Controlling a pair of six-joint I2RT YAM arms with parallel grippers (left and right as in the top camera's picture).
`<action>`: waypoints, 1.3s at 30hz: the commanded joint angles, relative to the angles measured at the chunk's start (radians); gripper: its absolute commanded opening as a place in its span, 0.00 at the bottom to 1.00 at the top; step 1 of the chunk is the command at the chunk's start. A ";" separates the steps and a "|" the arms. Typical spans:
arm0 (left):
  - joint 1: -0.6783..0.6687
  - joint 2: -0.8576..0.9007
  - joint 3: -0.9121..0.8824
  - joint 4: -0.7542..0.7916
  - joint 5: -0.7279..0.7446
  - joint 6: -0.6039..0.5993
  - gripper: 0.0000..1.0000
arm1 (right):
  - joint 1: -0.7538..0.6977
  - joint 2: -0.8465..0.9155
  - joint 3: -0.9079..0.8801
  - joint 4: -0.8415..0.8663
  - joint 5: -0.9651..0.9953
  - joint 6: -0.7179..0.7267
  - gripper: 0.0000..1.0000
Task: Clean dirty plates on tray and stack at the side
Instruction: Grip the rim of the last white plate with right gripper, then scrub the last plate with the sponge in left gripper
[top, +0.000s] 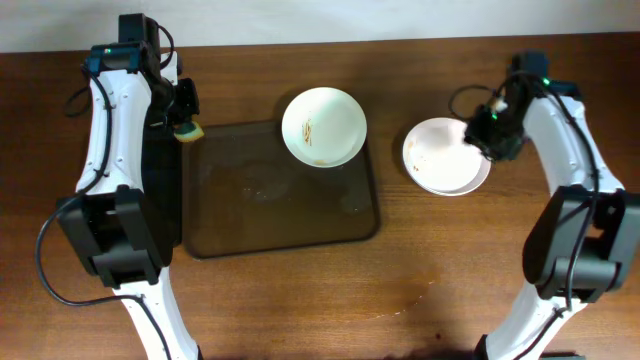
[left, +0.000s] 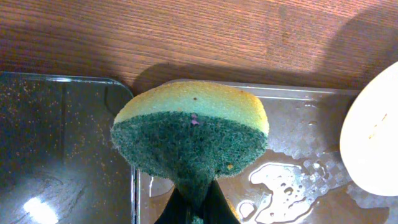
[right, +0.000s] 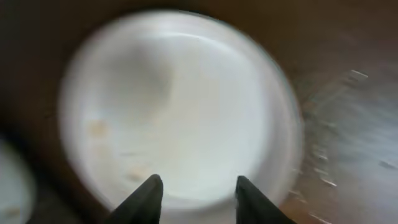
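With sponge (left: 189, 124) clamped in left gripper (left: 194, 202) and right gripper (right: 198, 196) apart, the last dirty plate (top: 323, 127) should be wiped next.

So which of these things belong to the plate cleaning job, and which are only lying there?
Belong to the job: brown tray; smeared plate at its corner; plate stack beside it; sponge, held by the left gripper; right gripper, open over the stack.
Just lying about: black tray left of it.
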 joint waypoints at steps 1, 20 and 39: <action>0.001 -0.006 0.012 0.003 -0.003 -0.006 0.01 | 0.172 -0.019 0.037 0.114 -0.087 0.011 0.40; 0.001 -0.006 0.012 0.014 -0.003 -0.006 0.01 | 0.690 0.245 0.035 0.138 -0.058 0.214 0.27; -0.049 -0.005 -0.157 0.068 0.148 -0.114 0.01 | 0.619 0.294 0.089 0.388 -0.116 -0.198 0.34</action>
